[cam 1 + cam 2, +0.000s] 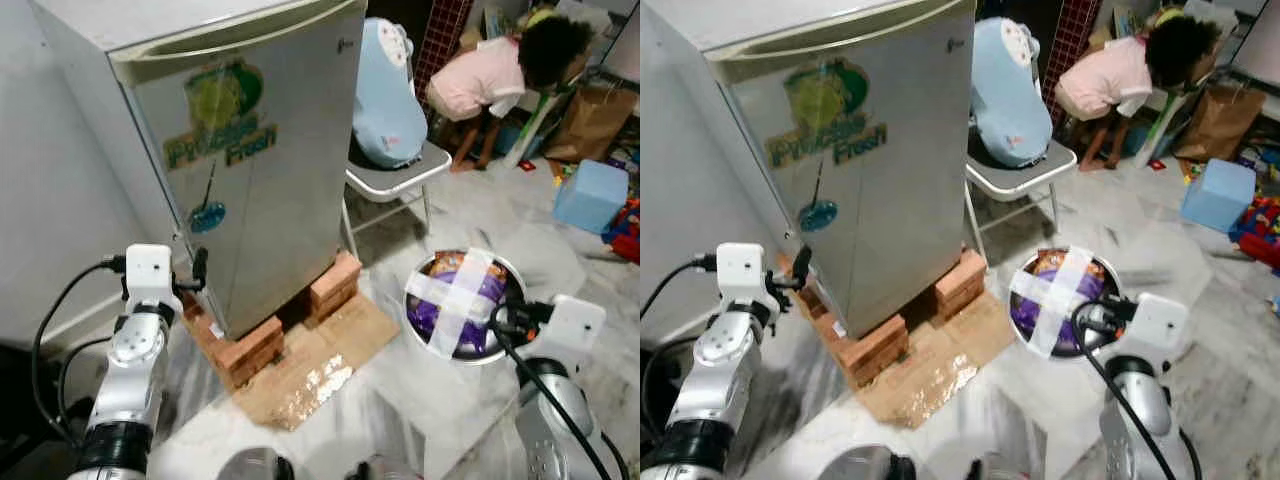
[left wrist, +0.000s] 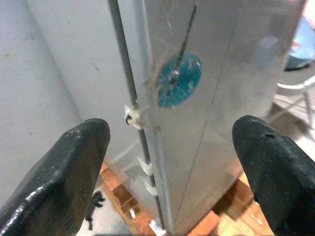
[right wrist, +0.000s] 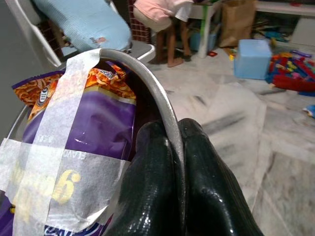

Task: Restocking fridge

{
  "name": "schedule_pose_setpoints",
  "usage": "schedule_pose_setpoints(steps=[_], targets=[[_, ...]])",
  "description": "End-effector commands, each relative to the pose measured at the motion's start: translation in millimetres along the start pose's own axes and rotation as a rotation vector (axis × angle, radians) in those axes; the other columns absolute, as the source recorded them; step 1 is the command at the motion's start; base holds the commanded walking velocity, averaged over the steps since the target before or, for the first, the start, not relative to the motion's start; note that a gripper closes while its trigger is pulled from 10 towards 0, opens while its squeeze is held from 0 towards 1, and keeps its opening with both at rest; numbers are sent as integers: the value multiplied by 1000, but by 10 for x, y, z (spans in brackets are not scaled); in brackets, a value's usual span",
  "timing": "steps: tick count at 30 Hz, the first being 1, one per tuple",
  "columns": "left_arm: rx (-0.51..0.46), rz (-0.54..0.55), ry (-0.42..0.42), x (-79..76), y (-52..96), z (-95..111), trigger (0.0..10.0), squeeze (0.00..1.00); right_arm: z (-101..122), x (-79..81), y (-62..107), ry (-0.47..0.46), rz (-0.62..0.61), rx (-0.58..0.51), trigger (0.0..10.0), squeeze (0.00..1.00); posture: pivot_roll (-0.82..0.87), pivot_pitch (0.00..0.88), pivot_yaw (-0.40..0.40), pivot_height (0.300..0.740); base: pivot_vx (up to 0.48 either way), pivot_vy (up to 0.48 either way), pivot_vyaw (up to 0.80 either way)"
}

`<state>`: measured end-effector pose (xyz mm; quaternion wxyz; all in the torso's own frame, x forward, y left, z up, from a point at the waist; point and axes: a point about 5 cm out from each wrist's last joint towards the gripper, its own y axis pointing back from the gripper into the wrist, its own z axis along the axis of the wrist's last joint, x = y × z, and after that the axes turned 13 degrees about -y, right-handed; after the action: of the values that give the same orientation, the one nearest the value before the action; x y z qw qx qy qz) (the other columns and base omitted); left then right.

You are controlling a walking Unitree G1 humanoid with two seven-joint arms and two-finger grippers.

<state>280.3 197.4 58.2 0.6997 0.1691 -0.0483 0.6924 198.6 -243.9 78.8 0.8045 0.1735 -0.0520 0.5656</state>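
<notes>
A silver fridge (image 1: 250,150) with a green sticker stands shut on stacks of red bricks (image 1: 250,350). My left gripper (image 2: 172,162) is open, raised near the fridge door's lower left edge, its fingers (image 2: 74,162) spread on either side of that edge. My right gripper (image 3: 174,162) is shut on the metal rim of a round bowl (image 1: 420,330) that holds purple and orange snack bags (image 3: 93,118) taped down with a white cross of tape (image 1: 462,290).
A flattened cardboard sheet (image 1: 310,370) lies on the marble floor before the fridge. A white chair (image 1: 395,175) with a pale blue bundle stands right of the fridge. A person (image 1: 500,70) bends over at the back right, near a blue box (image 1: 592,195) and toys.
</notes>
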Motion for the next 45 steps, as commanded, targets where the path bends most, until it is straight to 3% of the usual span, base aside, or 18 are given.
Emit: schedule_pose_setpoints(steps=[1, 3, 8, 11, 17, 19, 23, 30, 34, 45], targets=[[-15, 10, -25, 65, -22, 31, 10000, 0, 79, 130, 0, 18, 99, -62, 10000, 0, 17, 0, -5, 740, 0, 480, 0], [-28, -2, -43, 48, -25, 34, 10000, 0, 144, 236, 11, 119, 183, -136, 10000, 0, 17, 0, 4, 740, 0, 0, 0], [-91, -9, -67, 38, -22, 91, 10000, 0, 221, 323, -33, 237, 181, -218, 10000, 0, 21, 0, 6, 740, 0, 0, 0], [-101, -3, -69, 48, -30, 104, 10000, 0, 297, 407, -64, 193, 208, -328, 10000, 0, 22, 0, 6, 740, 0, 0, 0], [-119, 2, -60, 21, -45, 125, 10000, 0, 375, 419, -80, 184, 191, -413, 10000, 0, 27, 0, 5, 740, 0, 0, 0], [-123, -1, -61, 10, -45, 128, 10000, 0, 370, 409, -90, 159, 175, -411, 10000, 0, 29, 0, 5, 740, 0, 0, 0], [-110, -2, -72, 9, -42, 110, 10000, 0, 286, 382, -128, 22, 107, -358, 10000, 0, 32, 0, 8, 740, 0, 0, 0], [-63, 16, -70, 89, -49, 35, 10000, 0, 169, 336, -102, -84, 52, -288, 10000, 0, 31, 0, 10, 740, 0, 0, 0], [-73, -3, -51, 85, -63, 60, 10000, 0, 136, 335, -79, -124, 34, -258, 10000, 0, 30, 0, 9, 740, 0, 162, 0], [-84, -13, -41, 66, -105, 97, 10000, 0, 131, 296, -61, -123, 13, -249, 10000, 0, 21, 0, 10, 740, 0, 468, -111]])
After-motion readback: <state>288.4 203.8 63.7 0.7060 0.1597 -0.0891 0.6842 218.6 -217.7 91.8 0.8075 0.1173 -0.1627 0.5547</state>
